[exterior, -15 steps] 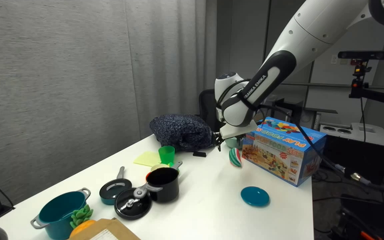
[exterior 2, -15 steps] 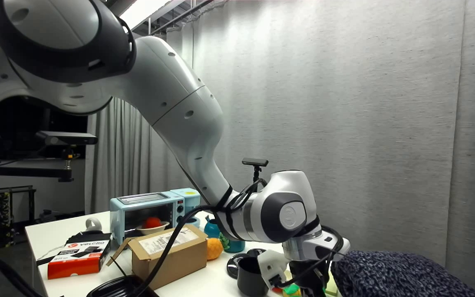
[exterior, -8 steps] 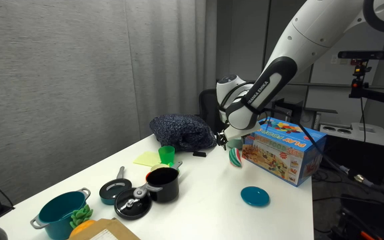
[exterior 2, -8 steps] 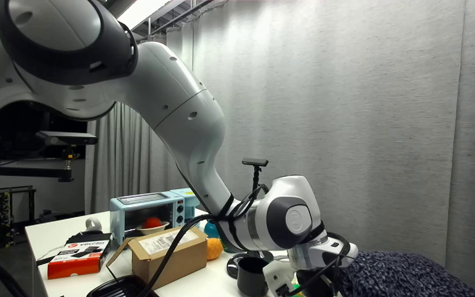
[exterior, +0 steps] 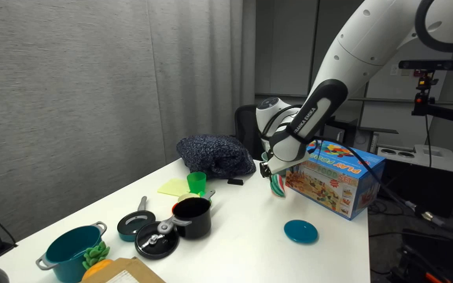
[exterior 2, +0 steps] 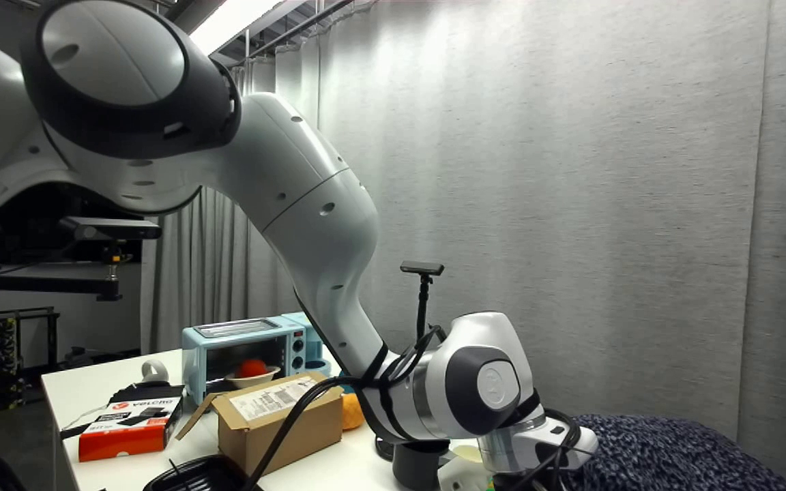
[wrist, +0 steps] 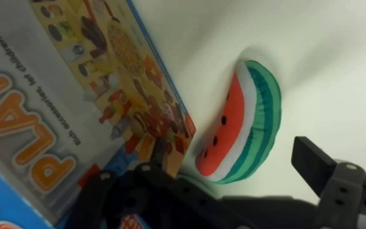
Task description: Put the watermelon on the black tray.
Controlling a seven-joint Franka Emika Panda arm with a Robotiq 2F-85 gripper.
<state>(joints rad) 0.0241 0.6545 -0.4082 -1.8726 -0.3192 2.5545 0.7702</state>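
The watermelon is a plush slice, red with black seeds and a green striped rind. It lies on the white table beside the play food box. In the wrist view the watermelon is ahead of and between the finger pads. My gripper is open and empty, one finger beside the box and the other over bare table. In an exterior view the gripper is just above the watermelon's far end. The black tray shows partly at the bottom edge of an exterior view, in front of the cardboard box.
The play food box stands close beside the watermelon and a finger. A teal disc, a black pot and a dark cloth bundle are on the table. A cardboard box stands beside the tray; cables hang from the arm.
The arm has lowered, and the gripper has come down and closer to the watermelon, towards the play food box. The watermelon has not moved.
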